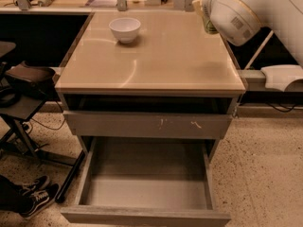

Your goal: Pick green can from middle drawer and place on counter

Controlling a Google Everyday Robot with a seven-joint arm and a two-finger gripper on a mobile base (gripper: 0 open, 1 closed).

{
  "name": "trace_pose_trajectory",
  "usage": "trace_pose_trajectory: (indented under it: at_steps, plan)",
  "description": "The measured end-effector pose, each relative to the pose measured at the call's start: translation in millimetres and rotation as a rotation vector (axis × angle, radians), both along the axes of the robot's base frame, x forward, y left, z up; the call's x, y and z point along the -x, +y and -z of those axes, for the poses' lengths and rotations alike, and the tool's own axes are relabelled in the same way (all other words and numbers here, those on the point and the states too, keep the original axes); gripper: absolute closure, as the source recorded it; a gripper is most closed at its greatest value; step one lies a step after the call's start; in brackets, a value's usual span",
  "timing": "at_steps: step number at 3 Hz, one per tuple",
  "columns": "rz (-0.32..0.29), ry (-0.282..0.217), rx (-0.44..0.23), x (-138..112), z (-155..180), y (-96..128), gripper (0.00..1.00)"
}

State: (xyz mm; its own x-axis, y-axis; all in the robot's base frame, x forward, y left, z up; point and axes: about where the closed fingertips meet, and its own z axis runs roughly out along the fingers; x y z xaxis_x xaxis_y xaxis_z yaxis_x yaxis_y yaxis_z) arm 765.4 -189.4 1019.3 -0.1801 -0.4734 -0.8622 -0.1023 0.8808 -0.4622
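The green can shows as a dark green sliver at the far right edge of the counter, mostly hidden behind my white arm. I cannot tell whether it rests on the counter or hangs above it. My gripper is at the can, largely covered by the arm's big joint. The middle drawer is pulled out at the bottom of the view, and its grey floor is bare.
A white bowl stands at the far left of the counter. The scratched grey drawer front is shut above the open drawer. A dark chair and black shoes are at the left. Speckled floor lies to the right.
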Motion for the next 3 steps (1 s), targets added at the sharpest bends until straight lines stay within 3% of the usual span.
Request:
trace_pose_trajectory:
  at_steps: [1,2,3]
  plan:
    - [-0.018,0.112,-0.062,-42.1,34.6,5.1,1.0]
    - [-0.08,0.173,-0.125,-58.0,55.9,44.5,1.0]
    - [-0.106,0.165,-0.159,-55.7,70.3,83.4,1.0]
